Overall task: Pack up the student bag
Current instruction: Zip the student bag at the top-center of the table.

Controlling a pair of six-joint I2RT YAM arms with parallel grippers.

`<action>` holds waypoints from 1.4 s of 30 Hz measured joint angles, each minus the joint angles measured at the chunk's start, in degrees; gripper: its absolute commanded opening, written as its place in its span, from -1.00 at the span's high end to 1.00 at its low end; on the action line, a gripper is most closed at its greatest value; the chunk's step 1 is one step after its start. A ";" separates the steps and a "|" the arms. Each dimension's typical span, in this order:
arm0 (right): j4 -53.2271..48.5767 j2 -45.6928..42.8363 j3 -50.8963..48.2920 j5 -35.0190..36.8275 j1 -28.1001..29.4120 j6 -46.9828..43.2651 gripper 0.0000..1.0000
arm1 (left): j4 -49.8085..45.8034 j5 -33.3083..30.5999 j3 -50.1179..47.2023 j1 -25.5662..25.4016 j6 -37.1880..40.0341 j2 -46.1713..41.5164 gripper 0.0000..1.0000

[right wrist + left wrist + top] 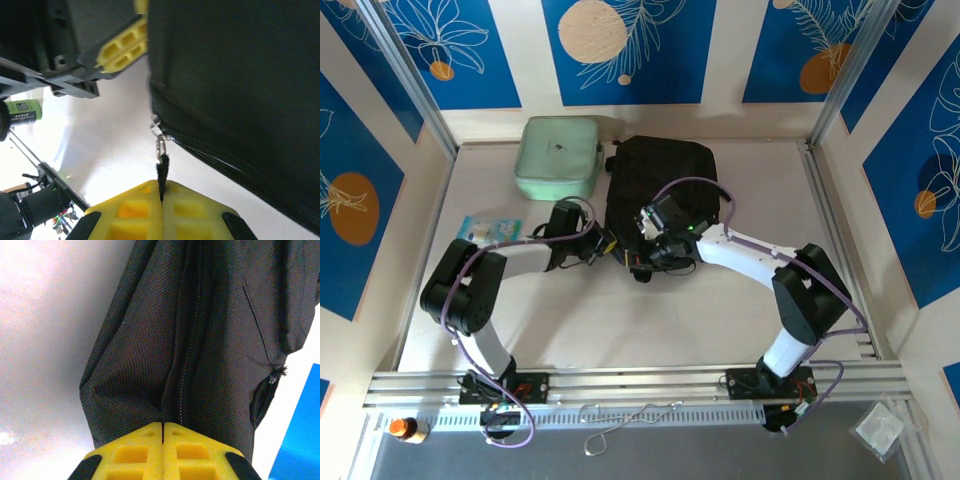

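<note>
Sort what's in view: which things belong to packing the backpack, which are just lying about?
Job: backpack; its zip pull, pinched in the right fingers; probably green case and blue packet.
Lying about: wire hook, clear bag, both off the table.

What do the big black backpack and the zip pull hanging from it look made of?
The large black backpack: matte woven synthetic cloth, likely nylon; a coarse weave shows. Silvery zip-pull links: probably metal, glinting. Black tab below: unclear, maybe cord.
</note>
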 measured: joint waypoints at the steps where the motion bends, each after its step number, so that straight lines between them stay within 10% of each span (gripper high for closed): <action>1: 0.07 -0.59 -0.87 0.20 -0.37 0.26 1.00 | 0.00 -0.22 0.00 -0.07 0.37 0.35 1.00; 28: -6.64 -20.02 -16.37 7.28 -19.37 3.45 1.00 | -5.25 -1.03 3.98 -0.04 9.16 3.67 1.00; 42: -7.23 -12.94 -5.01 7.85 -11.04 -2.38 1.00 | -27.02 -12.04 7.85 1.40 30.21 -8.61 -0.24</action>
